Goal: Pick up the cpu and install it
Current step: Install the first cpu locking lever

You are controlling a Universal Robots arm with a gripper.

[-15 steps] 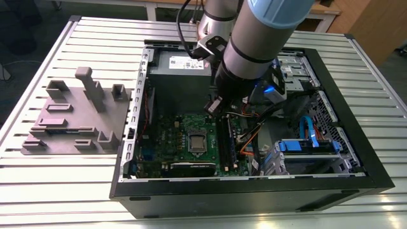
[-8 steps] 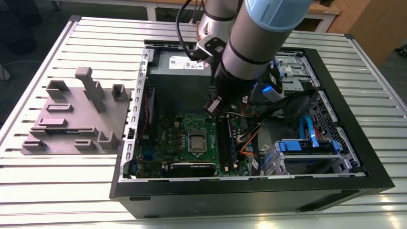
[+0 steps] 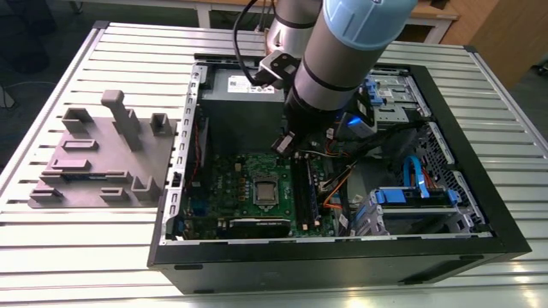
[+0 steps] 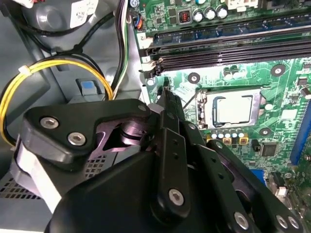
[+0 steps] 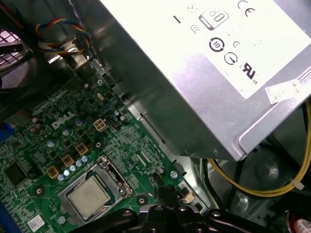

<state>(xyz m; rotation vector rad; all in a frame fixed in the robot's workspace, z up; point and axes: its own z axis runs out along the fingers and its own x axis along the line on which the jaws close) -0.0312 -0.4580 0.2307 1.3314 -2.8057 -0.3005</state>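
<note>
Already the cpu [image 3: 264, 190] lies flat in its socket on the motherboard [image 3: 218, 186], seen from the exterior view, with my arm [image 3: 330, 70] reaching into the computer case [image 3: 342, 269] on the tabletop [image 3: 86, 256]. Square, it has no long axis. The second wrist view shows my hand [image 4: 167, 94] pinched together, gripping nothing, near the cpu [image 4: 233, 108]. From the first wrist view, the cpu [image 5: 91, 195] sits metal-side up below the power supply [image 5: 204, 73].

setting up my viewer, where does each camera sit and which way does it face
Exterior view: off the arm, above the open computer case; the arm reaches inside.
Second wrist view: on the arm, looking past the gripper at the cpu in its socket.
First wrist view: on the arm, facing the power supply and cpu.
All show the cpu.
</note>
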